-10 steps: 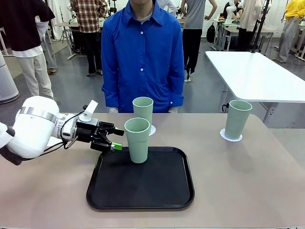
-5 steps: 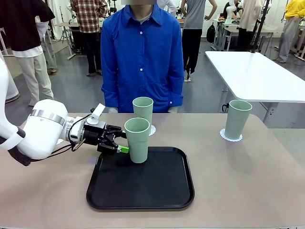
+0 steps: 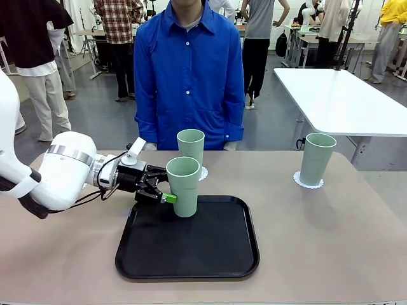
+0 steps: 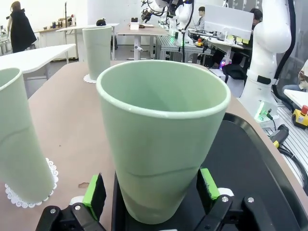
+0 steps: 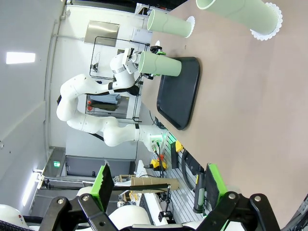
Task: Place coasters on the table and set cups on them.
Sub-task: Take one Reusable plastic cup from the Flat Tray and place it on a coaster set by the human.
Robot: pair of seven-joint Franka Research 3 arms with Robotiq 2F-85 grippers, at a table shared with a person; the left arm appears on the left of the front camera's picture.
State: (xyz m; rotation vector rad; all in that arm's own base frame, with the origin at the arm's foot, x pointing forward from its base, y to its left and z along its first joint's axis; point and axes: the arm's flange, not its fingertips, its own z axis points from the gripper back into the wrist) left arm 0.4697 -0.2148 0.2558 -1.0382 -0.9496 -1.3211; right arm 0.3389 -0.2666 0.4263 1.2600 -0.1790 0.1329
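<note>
**Left gripper straddles the cup on the tray**

While the left gripper reaches in from the left, its spread jaws flank the lower part of the upright cup on the black tray, one green pad on each side, nothing clamped yet. To its right, two cups already stand on doilies on the table. The right gripper hangs open, well apart.
</note>
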